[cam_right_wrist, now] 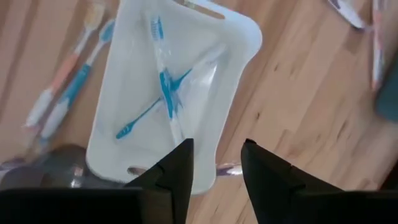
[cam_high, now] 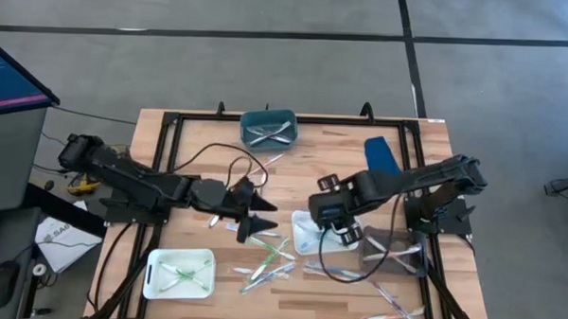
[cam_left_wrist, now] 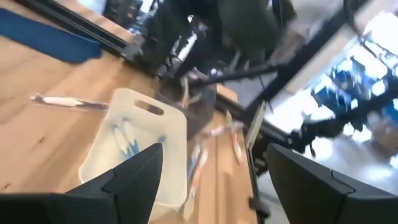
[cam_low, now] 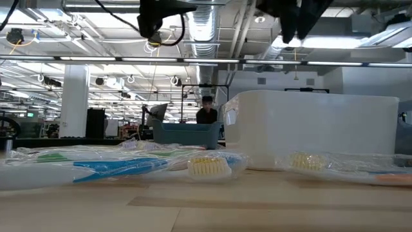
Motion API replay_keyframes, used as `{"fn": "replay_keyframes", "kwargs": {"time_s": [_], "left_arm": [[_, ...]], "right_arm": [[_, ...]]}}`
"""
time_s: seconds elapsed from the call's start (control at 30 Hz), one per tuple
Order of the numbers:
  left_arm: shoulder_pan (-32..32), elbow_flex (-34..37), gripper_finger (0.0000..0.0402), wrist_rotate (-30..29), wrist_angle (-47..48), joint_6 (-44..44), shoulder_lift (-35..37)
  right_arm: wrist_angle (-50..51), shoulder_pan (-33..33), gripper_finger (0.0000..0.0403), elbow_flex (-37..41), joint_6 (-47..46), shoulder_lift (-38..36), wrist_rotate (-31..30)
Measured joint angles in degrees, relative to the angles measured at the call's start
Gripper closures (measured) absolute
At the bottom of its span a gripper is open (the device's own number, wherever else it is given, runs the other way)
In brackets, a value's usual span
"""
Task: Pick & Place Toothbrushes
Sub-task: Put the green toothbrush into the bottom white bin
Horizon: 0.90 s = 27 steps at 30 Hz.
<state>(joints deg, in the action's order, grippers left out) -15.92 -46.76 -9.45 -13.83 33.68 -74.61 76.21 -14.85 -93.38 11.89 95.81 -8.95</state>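
Note:
Several toothbrushes lie loose on the wooden table near its middle, and more lie at the near right. They rest flat on their sides. My right gripper hangs open, pointing down above a small white tray. The tray holds blue toothbrushes lying crossed on its bottom. Nothing is between the right gripper's fingers. My left gripper stands wide open just left of that tray, pointing roughly level toward it and the right arm. It is empty too.
A teal tray with toothbrushes stands at the far middle. A white tray with green ones sits near left, and a clear grey tray sits right. A blue flat piece lies far right. Black frame rails border the table.

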Motion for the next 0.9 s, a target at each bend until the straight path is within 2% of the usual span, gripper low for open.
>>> {"fn": "replay_keyframes", "kwargs": {"time_s": [0.37, 0.47, 0.7, 0.9], "left_arm": [[-3.13, -0.02, 0.0119, 0.52, -0.15, -0.47, -5.42], [-3.17, -0.04, 0.0122, 1.39, 1.86, -0.49, -7.53], [-3.35, -0.02, 0.0152, 3.93, 15.15, -6.79, -12.43], [-3.35, -0.07, 0.0150, 6.43, 14.92, -9.85, -15.78]], "right_arm": [[-2.30, 2.60, 0.0295, 0.00, -10.32, -14.41, 0.32], [-5.04, 3.25, 0.0294, 0.00, -13.32, -17.42, 3.70], [-9.44, 3.21, 0.0294, 0.00, -18.88, -20.98, 6.78], [-9.58, 2.15, 0.0294, 0.00, -20.56, -20.87, 6.84]]}}
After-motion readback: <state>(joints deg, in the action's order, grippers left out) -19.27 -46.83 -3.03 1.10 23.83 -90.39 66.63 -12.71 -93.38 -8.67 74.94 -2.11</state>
